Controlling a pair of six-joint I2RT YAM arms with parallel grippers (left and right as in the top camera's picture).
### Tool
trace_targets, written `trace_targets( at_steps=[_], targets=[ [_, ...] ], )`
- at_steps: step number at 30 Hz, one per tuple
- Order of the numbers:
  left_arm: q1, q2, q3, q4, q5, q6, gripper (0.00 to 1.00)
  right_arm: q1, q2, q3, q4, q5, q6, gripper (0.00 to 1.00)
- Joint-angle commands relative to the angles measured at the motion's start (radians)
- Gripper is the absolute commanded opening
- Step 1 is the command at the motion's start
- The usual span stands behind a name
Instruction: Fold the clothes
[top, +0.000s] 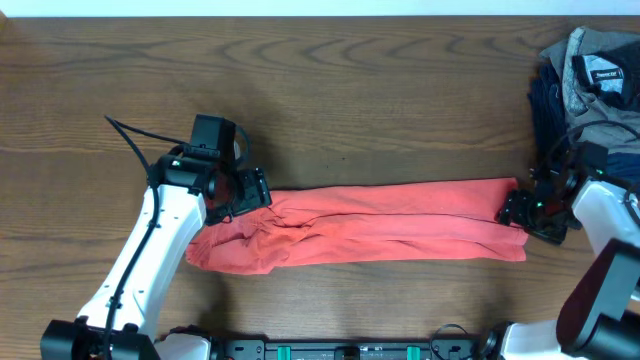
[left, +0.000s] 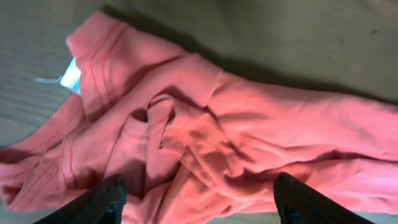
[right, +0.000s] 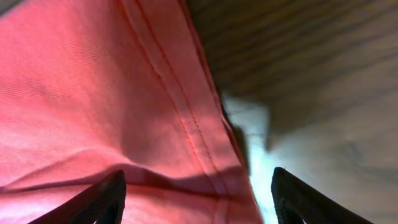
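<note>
The clothes (top: 400, 225), a coral-red T-shirt, lie in a long narrow strip across the table's middle. The left end is bunched and wrinkled; in the left wrist view the collar with a white label (left: 71, 76) shows on the clothes (left: 236, 124). My left gripper (top: 250, 195) hovers over that bunched end, its jaws wide apart (left: 199, 199) and gripping nothing. My right gripper (top: 515, 212) stands at the strip's right end. In the right wrist view its jaws are spread (right: 196, 196) above the stitched hem of the clothes (right: 93, 93), also holding nothing.
A pile of grey and navy garments (top: 590, 80) sits at the far right edge, just behind the right arm. The wooden table (top: 350, 90) stretches behind the strip. The arm bases stand along the near edge.
</note>
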Motion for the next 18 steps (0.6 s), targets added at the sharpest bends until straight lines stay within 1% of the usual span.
trace_targets(
  at_steps=[1,3,5,9,10,11,12,15,16,18],
  targets=[
    [0.000,0.006,0.008,-0.008,-0.014,0.009,0.78,-0.005,0.058,-0.005,0.008,-0.033,-0.027,0.73],
    [0.000,0.006,0.008,-0.008,-0.014,0.009,0.78,-0.005,0.087,-0.005,0.010,-0.033,-0.027,0.72],
    [0.000,0.006,0.008,-0.009,-0.014,0.008,0.78,-0.005,0.116,-0.005,0.012,-0.041,-0.027,0.67],
    [0.000,0.006,0.008,-0.011,-0.014,0.008,0.78,-0.005,0.160,-0.005,0.014,-0.108,-0.027,0.40],
    [0.000,0.006,0.008,-0.011,-0.014,0.009,0.78,-0.005,0.163,-0.005,0.013,-0.111,-0.027,0.34],
    [0.000,0.006,0.008,-0.011,-0.014,0.009,0.77,-0.005,0.164,-0.005,0.010,-0.110,-0.027,0.26],
    [0.000,0.006,0.008,-0.012,-0.014,0.009,0.77,-0.005,0.164,-0.005,0.009,-0.110,-0.027,0.20],
    [0.000,0.006,0.008,-0.013,-0.014,0.008,0.78,-0.005,0.163,-0.005,0.010,-0.110,-0.027,0.05],
    [0.000,0.006,0.008,-0.013,-0.014,0.009,0.77,-0.005,0.163,-0.004,0.010,-0.110,-0.027,0.02],
    [0.000,0.006,0.008,-0.012,-0.014,0.009,0.78,-0.005,0.163,0.005,0.008,-0.110,-0.027,0.01]
  ],
)
